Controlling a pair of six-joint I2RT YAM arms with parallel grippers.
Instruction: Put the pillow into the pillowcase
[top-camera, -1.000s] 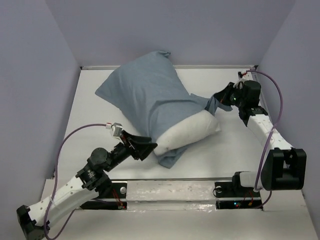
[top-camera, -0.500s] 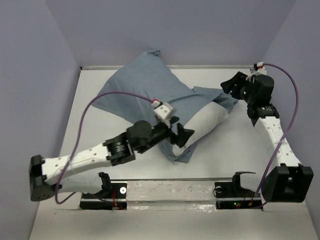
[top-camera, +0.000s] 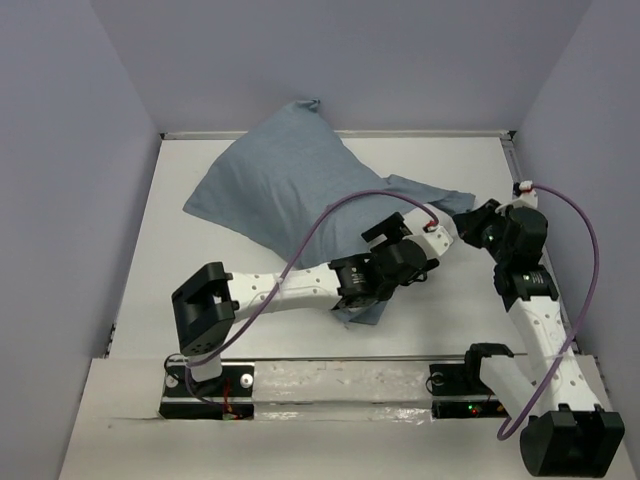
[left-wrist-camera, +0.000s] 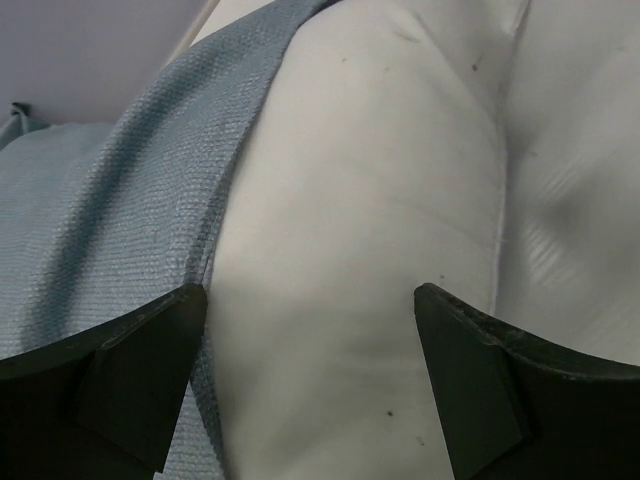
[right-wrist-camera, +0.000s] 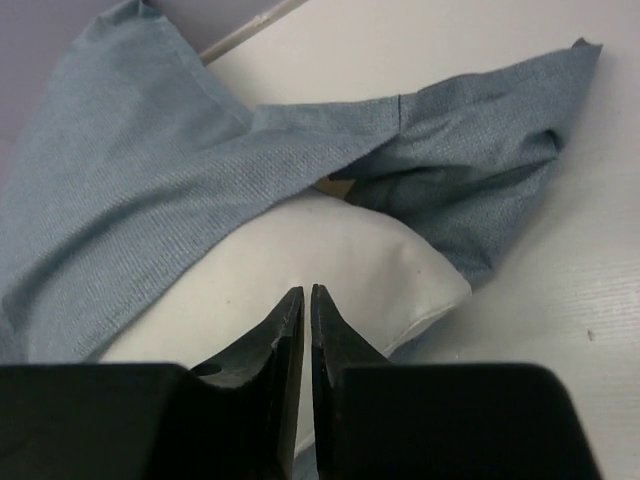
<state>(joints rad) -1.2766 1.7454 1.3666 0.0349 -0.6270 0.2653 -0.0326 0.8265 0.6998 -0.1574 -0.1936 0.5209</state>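
Seen from the top, bare table (top-camera: 170, 262) lies open at 9 o'clock of the pillowcase (top-camera: 290, 185), passable up to the left wall (top-camera: 70, 200). More free surface is found at 1 o'clock, between the cloth and the far wall (top-camera: 400, 60). At 5 o'clock the way is barred by the left arm (top-camera: 290, 285), stretched across the cloth's near edge, with its purple cable (top-camera: 360, 198) arched above. At 3 o'clock the right arm (top-camera: 528, 305) is crowded against the right wall (top-camera: 600, 150). Ahead of the left gripper (left-wrist-camera: 310, 300), whose 2 fingers are spread, the path is blocked by the pillow (left-wrist-camera: 360, 200)
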